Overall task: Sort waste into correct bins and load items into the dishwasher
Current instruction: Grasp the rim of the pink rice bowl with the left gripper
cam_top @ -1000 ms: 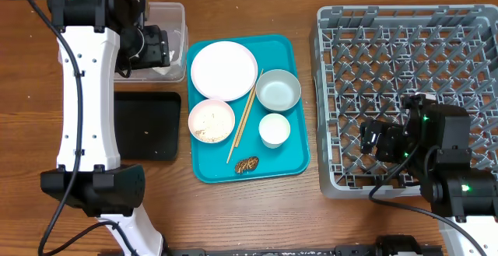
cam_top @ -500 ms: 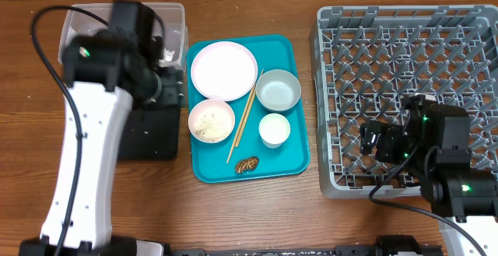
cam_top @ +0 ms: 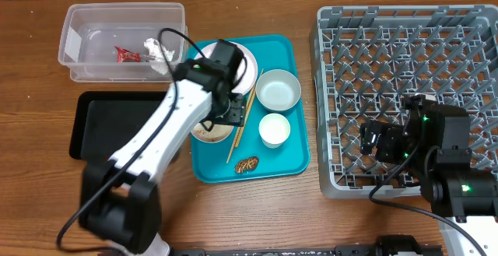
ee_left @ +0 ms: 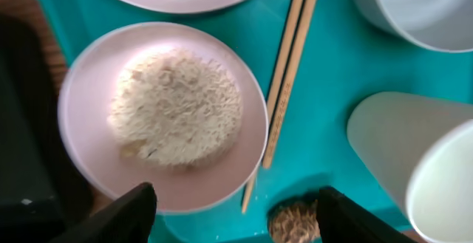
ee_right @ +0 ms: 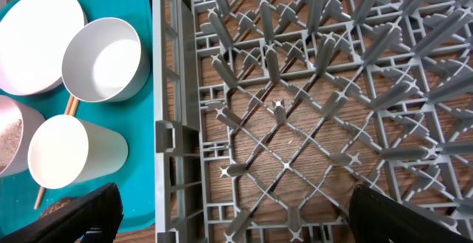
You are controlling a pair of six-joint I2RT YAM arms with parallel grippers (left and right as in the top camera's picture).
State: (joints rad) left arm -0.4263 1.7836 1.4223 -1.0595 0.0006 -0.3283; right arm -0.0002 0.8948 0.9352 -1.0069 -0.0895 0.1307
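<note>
Over the teal tray [ee_left: 325,73], left claw [ee_left: 235,199] wide open and empty, rice bowl [ee_left: 162,117] just ahead of it.

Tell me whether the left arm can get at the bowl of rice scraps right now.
Probably yes: the left gripper hangs open right above the bowl, nothing lies between them, and the chopsticks lie beside it, not across.

Matt grey plastic rack [cam_top: 405,11], wooden table [cam_top: 47,194]
</note>
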